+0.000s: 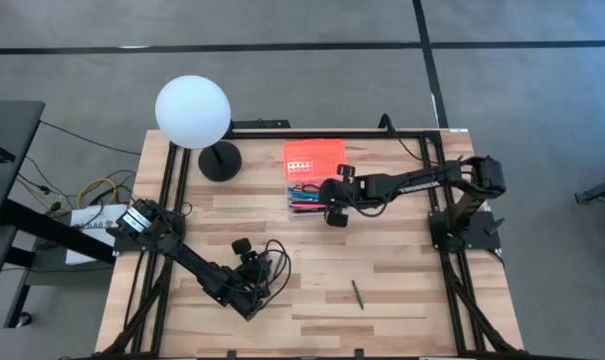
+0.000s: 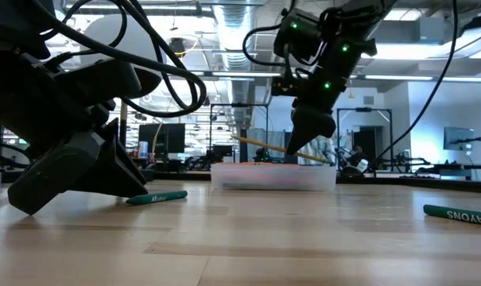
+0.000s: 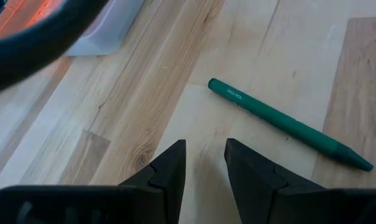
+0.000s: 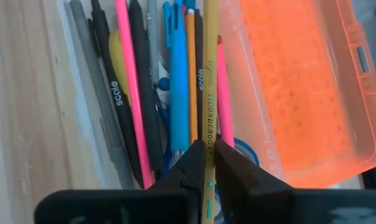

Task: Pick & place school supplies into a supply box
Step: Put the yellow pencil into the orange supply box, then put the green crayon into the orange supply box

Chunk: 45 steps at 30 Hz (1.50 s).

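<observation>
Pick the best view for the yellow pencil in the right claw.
Right wrist view: the yellow pencil runs lengthwise from the right claw over the supply box. Low view shows it slanted; high view barely; left wrist not.

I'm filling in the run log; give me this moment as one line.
right gripper: shut on yellow pencil, over supply box | left gripper: open, low near green crayon | orange lid: open

Wooden table (image 1: 402, 290), light planks, black frame rails at sides. On it: open supply box (image 1: 312, 178) near far edge; globe lamp (image 1: 194, 115) at far left; two green crayons (image 1: 358, 294) lying near front.
</observation>
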Motion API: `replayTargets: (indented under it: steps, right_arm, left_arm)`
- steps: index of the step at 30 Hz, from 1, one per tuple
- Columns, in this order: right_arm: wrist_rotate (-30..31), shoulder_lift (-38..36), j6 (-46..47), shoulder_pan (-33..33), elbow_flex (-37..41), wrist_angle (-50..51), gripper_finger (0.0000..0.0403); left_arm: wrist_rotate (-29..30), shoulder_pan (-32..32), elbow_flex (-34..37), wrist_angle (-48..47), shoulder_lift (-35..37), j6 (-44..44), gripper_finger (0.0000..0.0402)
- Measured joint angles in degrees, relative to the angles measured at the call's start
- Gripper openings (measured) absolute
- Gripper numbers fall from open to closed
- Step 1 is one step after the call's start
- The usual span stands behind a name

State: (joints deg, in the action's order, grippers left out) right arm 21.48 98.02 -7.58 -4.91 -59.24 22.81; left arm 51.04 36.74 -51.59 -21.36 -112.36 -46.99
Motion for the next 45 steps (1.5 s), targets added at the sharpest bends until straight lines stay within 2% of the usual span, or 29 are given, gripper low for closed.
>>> replayTargets:
  steps: [12, 18, 23, 29, 36, 40, 45]
  right_arm:
    - [-2.6, -0.1, 0.2, -0.6, -0.1, -3.3, 0.0032]
    - [-2.6, -0.1, 1.1, -1.3, -0.1, -3.2, 0.0083]
    - [0.1, -0.1, 0.7, -0.9, -0.1, -2.3, 0.0126]
    - [4.8, -1.5, -0.2, 1.6, -0.1, -1.9, 0.0148]
    - [7.6, -10.4, -1.7, 7.2, 1.1, -1.0, 0.0137]
    - [10.4, -18.6, -0.8, 11.8, 5.5, -1.4, 0.0129]
    - [17.2, -29.0, 4.5, 19.5, 13.8, -3.6, 0.0123]
  left_arm:
    - [0.2, -0.6, 0.0, -0.4, 0.0, 0.7, 0.0112]
    - [0.1, -0.6, 0.0, -0.5, 0.0, 0.6, 0.0112]
    - [0.0, -0.6, -0.1, -0.8, 0.4, 0.6, 0.0112]
    - [-1.1, -0.6, 0.4, -2.7, 4.4, 1.8, 0.0112]
    - [-1.3, -0.5, 0.2, 0.4, 8.8, 2.4, 0.0112]
    - [-4.4, -1.6, 0.1, 6.5, 9.8, 7.8, 0.0112]
    - [-7.3, -3.9, 0.0, 15.1, 10.0, 14.3, 0.0112]
